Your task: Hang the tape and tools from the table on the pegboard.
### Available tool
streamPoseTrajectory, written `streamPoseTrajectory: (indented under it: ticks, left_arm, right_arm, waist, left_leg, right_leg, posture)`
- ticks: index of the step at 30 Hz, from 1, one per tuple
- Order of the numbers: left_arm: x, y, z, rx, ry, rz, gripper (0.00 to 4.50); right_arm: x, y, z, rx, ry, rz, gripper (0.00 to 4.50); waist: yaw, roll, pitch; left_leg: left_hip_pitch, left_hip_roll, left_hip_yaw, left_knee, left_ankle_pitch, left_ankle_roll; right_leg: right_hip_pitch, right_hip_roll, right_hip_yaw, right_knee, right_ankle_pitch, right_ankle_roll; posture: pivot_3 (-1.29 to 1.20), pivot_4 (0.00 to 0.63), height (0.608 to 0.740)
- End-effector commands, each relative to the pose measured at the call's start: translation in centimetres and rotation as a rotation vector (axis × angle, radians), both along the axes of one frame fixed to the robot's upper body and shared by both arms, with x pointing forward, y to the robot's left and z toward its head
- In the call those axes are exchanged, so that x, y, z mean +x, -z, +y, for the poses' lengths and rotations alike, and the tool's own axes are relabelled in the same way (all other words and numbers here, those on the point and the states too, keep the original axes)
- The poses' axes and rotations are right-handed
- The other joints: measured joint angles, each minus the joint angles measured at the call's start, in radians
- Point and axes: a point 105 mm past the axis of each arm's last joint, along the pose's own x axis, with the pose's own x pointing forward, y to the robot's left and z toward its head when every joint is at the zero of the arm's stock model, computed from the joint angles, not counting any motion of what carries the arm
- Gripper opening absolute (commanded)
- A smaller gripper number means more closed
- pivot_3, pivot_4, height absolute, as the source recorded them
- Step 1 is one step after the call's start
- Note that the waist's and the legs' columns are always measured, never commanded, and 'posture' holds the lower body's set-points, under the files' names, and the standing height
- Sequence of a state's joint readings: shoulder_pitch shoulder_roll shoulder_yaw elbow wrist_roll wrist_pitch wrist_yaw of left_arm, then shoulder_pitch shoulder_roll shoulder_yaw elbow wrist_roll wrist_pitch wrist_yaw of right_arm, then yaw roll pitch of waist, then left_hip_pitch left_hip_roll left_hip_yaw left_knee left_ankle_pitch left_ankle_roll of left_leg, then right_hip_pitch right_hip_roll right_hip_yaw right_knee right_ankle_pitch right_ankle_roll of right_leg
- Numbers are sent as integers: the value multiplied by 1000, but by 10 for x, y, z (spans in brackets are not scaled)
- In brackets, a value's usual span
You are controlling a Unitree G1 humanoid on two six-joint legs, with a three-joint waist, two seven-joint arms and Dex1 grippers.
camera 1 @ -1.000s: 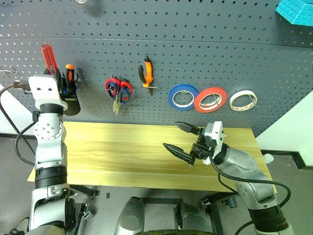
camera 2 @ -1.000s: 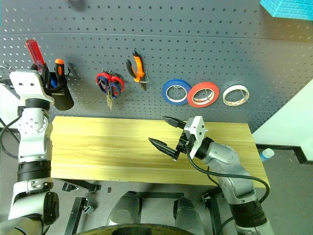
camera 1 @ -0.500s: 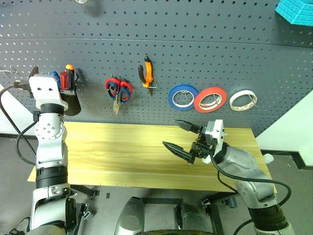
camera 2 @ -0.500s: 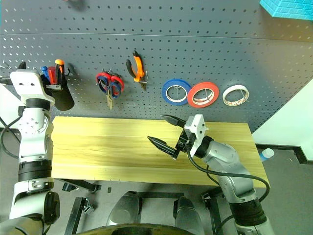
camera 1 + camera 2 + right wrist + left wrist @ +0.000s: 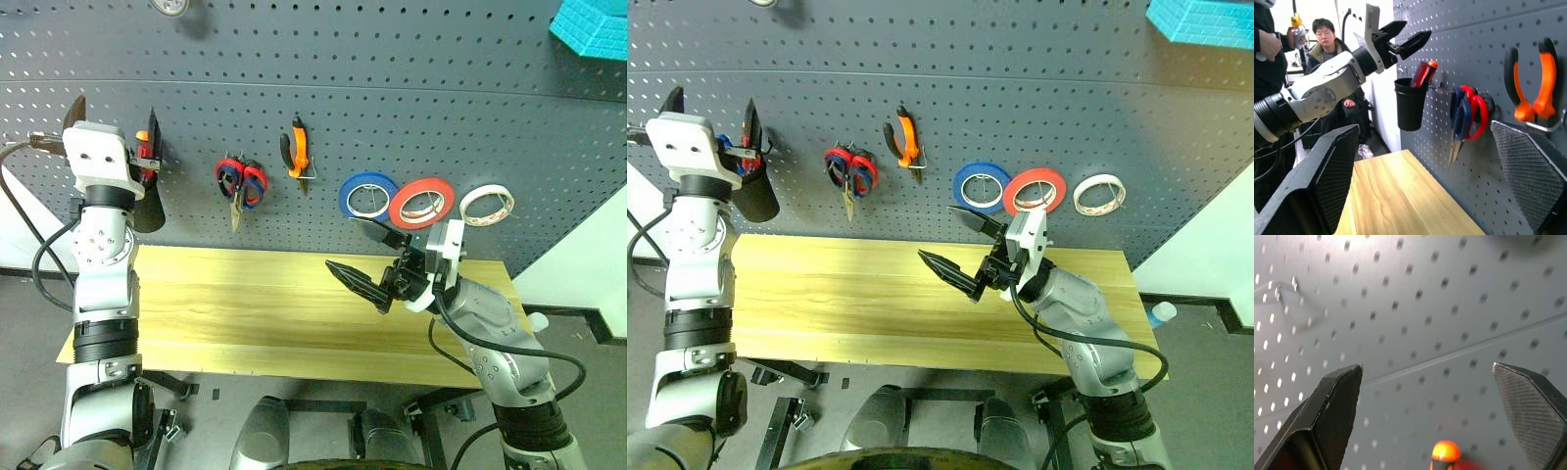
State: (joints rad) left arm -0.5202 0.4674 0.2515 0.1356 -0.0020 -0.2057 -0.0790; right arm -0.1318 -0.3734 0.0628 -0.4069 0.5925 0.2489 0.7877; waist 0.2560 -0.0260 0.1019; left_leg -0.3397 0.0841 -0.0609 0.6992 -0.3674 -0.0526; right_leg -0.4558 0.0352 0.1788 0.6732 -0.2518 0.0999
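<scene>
On the dark grey pegboard my left gripper stands open and empty just above a black cup. The red-handled screwdriver stands in that cup beside an orange-tipped tool. Scissors with red and blue handles hang on one hook, and the orange-and-black pliers hang to their right. Further right hang a blue roll, a red-orange roll and the whitish tape. My right gripper is open and empty over the wooden table.
A teal foam block sits at the pegboard's upper right corner. In the right wrist view a person sits beyond the table's left end, and another person's arm shows at the edge.
My left gripper let go of the red-handled screwdriver, which dropped into the black cup, then opened wide and rose. My right gripper lifted a little above the table.
</scene>
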Motion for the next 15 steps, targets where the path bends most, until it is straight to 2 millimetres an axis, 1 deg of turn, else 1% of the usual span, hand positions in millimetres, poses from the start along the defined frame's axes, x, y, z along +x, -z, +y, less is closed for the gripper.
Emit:
streamPoseTrajectory:
  ticks: [1,3,5,6,7,8,11,13,15]
  left_arm:
    - [-6,-23,-24,67,105,-63,4447]
    - [-4,-18,-46,95,207,-25,4447]
    - [-2,-7,-69,111,320,41,4447]
    - [-1,0,-79,110,368,74,4447]
    - [2,12,-91,114,427,144,4447]
    - [2,20,-100,130,468,176,4447]
    - [1,37,-119,140,546,242,4447]
    - [2,47,-129,92,596,288,4447]
    - [2,61,-139,90,647,353,4447]
  right_arm:
    - [-6,-15,-2,20,3,-73,4500]
    - [-6,-15,-4,15,15,-85,4500]
    - [-5,-14,-8,3,35,-91,4500]
    - [-4,-12,-10,-10,46,-92,4500]
    - [-4,-9,-13,-26,57,-89,4500]
    - [-3,-5,-14,-41,66,-84,4500]
    - [-2,4,-19,-82,84,-69,4500]
    - [-1,8,-23,-108,104,-64,4500]
    - [0,13,-29,-136,121,-57,4500]
  waist:
    - [6,0,-10]
    - [13,-1,-18]
    - [24,0,-23]
    - [27,-1,-26]
    - [30,-1,-27]
    - [29,-1,-30]
    - [24,1,-33]
    - [20,2,-33]
    - [11,2,-34]
  left_leg:
    - [0,0,0,0,0,0]
    - [0,0,0,0,0,0]
    - [2,0,0,0,-1,2]
    - [2,0,0,1,-1,1]
    - [2,0,0,1,0,1]
    - [3,0,0,1,0,0]
    - [3,0,0,2,0,0]
    - [3,0,0,1,0,0]
    - [3,0,0,1,0,0]
  right_leg:
    - [0,0,0,0,0,0]
    - [1,0,0,0,-1,-2]
    - [3,0,0,0,-1,-2]
    - [4,0,0,0,-1,-2]
    - [5,0,0,-1,0,-3]
    - [6,0,0,-1,0,-3]
    - [7,0,0,-1,0,-4]
    - [7,0,0,-1,0,-4]
    - [7,0,0,-1,0,-4]
  posture:
    - [369,0,677]
    - [360,0,677]
    - [351,0,677]
    - [343,0,677]
    - [341,0,677]
    - [339,0,677]
    - [319,0,677]
    - [309,0,677]
    - [298,0,677]
